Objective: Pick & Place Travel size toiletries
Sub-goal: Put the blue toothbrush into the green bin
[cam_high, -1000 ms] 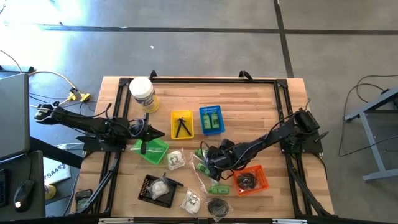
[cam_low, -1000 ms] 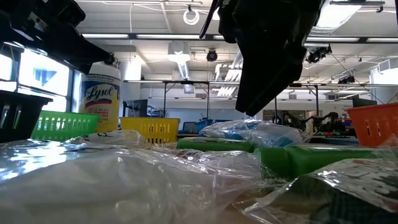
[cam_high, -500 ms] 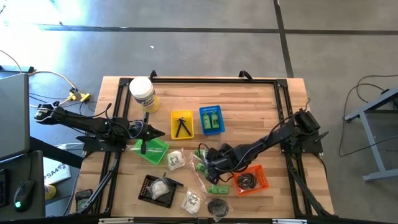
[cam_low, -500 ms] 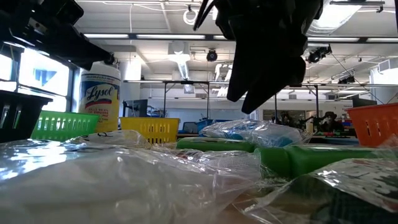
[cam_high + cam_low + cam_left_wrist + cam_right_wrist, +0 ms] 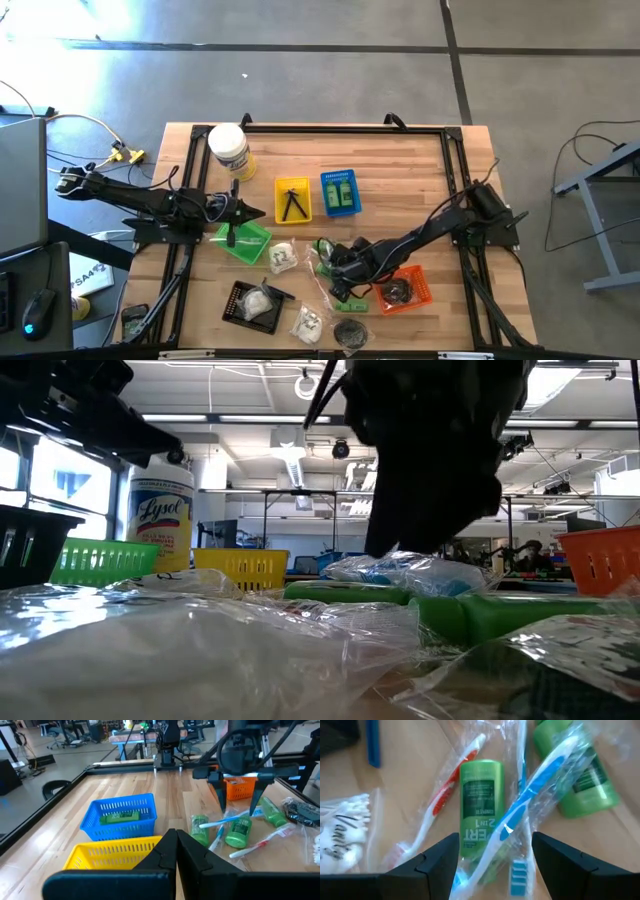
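Reaching low, right end effector [image 5: 492, 852] spread apart above green bottle [image 5: 480, 802], left together.

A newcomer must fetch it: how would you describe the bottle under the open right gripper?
Start at the orange basket near the table's front right. Beside it the right gripper hangs open over a green bottle lying flat between a red toothbrush and a blue toothbrush.

In the low view, the dark right arm [image 5: 435, 450] points its end effector down over the green bottles; clear packets [image 5: 200, 650] blur the foreground.
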Controlling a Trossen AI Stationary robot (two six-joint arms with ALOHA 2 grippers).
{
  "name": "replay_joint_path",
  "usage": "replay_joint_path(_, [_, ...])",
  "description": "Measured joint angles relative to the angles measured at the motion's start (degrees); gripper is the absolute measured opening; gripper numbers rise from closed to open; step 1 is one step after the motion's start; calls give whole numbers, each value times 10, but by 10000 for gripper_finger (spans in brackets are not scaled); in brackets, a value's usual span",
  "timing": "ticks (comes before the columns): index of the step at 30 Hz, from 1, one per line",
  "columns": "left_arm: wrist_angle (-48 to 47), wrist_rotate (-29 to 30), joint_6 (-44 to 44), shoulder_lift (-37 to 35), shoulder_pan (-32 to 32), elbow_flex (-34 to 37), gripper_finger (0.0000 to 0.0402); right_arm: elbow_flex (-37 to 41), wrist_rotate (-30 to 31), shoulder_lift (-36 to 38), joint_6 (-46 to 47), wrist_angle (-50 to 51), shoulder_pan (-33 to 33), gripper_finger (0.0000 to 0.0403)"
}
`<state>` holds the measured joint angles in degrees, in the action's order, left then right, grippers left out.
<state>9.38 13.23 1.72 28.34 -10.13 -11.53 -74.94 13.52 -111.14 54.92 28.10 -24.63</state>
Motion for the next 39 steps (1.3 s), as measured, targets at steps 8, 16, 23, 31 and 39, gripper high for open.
replay_joint_path(8, [-1, 0, -6, 0, 0, 0, 0, 1, 22, -7, -36, 12, 8, 237])
replay_joint_path(16, [-5, 0, -20, 0, 0, 0, 0, 1, 28, -7, -97, 9, 23, 117])
replay_joint_path(23, [-12, -1, -25, 0, 0, 0, 0, 1, -6, -3, -147, 7, 41, 7])
replay_joint_path(31, [-23, -4, -53, 0, 0, 0, 0, 1, -16, 42, -197, -10, 40, 3])
replay_joint_path(39, [8, -22, -55, 0, 0, 0, 0, -46, -39, 68, -299, -13, 73, 3])
